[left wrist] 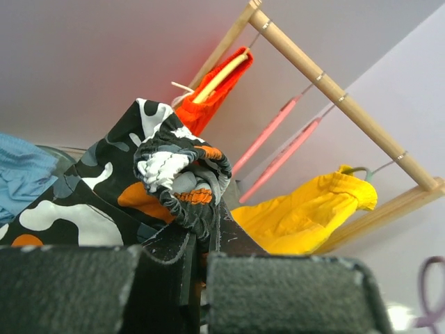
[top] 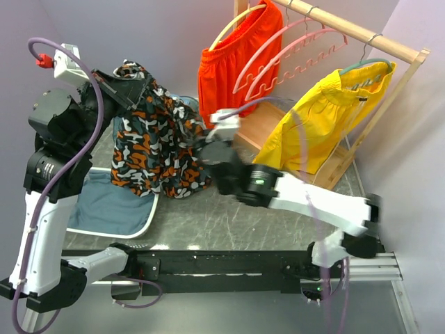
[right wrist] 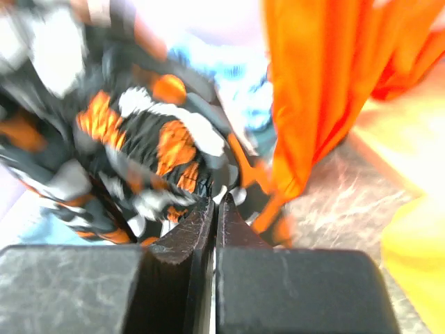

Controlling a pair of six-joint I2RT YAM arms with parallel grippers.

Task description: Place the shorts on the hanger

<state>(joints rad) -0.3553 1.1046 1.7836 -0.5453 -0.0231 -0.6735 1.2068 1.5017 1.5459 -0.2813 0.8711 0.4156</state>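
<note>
The shorts [top: 156,142], in black, orange and white camouflage print, hang spread above the table's left half. My left gripper [top: 128,82] is raised and shut on their gathered waistband [left wrist: 177,174]. My right gripper [top: 207,145] is shut at the shorts' right edge, its tips pressed into the printed fabric [right wrist: 160,149]; that view is blurred. Two pink hangers [top: 292,52] hang bare on the wooden rail at the back right, between the orange and yellow shorts. They also show in the left wrist view [left wrist: 268,136].
A wooden rack [top: 361,36] stands at the back right. Plain orange shorts [top: 233,66] hang on a cream hanger, plain yellow shorts [top: 327,122] on a teal one. A blue-grey cloth [top: 111,207] lies on the table's left; light blue fabric [top: 186,104] lies behind the shorts.
</note>
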